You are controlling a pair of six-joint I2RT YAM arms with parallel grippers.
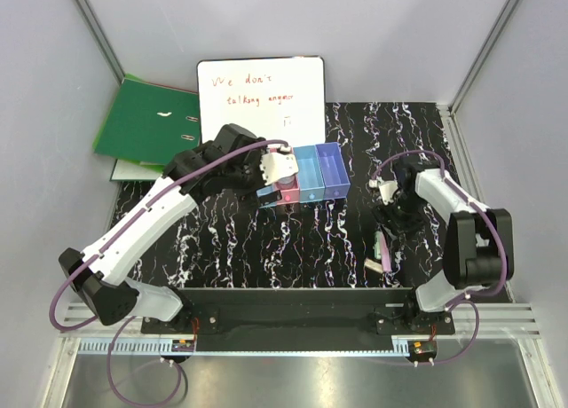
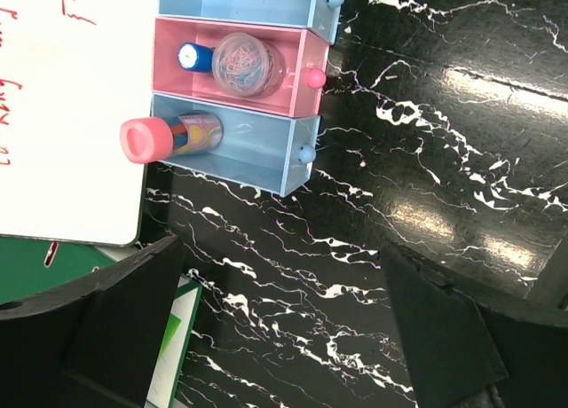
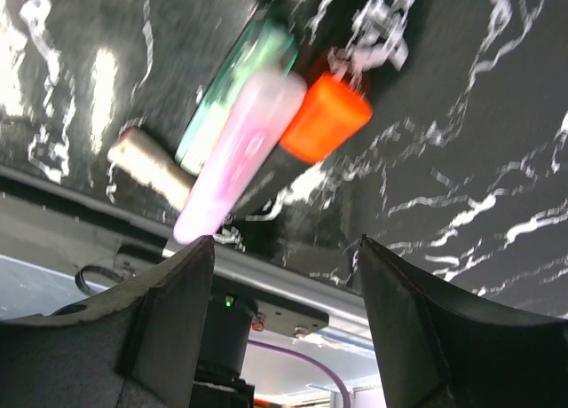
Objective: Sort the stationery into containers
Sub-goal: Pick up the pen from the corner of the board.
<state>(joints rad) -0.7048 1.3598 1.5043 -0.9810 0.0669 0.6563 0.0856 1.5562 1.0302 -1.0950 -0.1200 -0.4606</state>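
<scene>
Three items binned: pink-capped cylinder (image 2: 169, 135) in the end light-blue bin, cap jutting out; blue-capped tube (image 2: 191, 58) and clear pot (image 2: 247, 64) share the pink one. Left claw (image 2: 280, 248) released, empty, beside the containers (image 1: 321, 173). Whiteboard (image 1: 262, 98) crowds them at 12 o'clock. Right claw (image 3: 286, 248) spread wide, holding nothing, over green stick (image 3: 232, 80), pink stick (image 3: 232, 151) and red-and-black marker (image 3: 324, 115). These lie touching near the counter (image 1: 302, 248) edge at 6 o'clock. Judgement: take the outer marker alone, across its barrel. Free room lies toward 12.

- Black white-veined table (image 1: 355, 239), with bright glare patches.
- Pale grey walls (image 1: 399, 35), with aluminium posts (image 1: 93, 27) at the corners.
- Whiteboard (image 1: 260, 98) at the back, green ring binder (image 1: 146, 120) beside it.
</scene>
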